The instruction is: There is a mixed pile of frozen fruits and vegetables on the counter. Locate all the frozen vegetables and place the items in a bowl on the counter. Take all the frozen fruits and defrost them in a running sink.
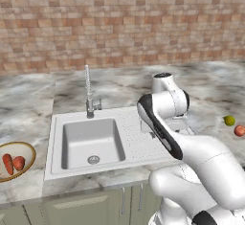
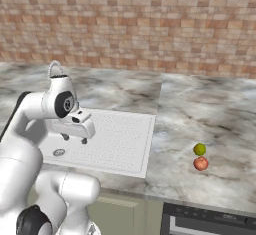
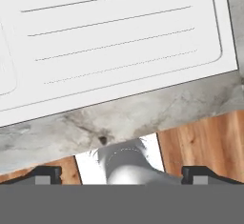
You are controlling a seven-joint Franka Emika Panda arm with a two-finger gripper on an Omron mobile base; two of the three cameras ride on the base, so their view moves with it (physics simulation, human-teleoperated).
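Gripper: the gripper [image 2: 74,138] hangs over the dotted drainboard [image 2: 117,141] of the sink [image 1: 91,142]; its jaws are spread wide and carry nothing; in the hand view the two dark tips [image 3: 45,174] stand far apart above the drainboard edge and the counter [image 3: 143,111] lip.
Vegetables: both orange-red pieces [image 1: 13,163] lie in the bowl [image 1: 27,148] at the far left of the counter; that half looks done.
Fruits: the yellow-green ball [image 2: 200,149] and the red-orange ball [image 2: 201,163] sit touching or nearly so on the bare counter, well apart from the gripper, off to its right past the sink.
Handling: both are probably small, light, hard and smooth; round, so likely to roll or squirt out if pinched off-centre; best taken from above across the widest middle, one at a time.
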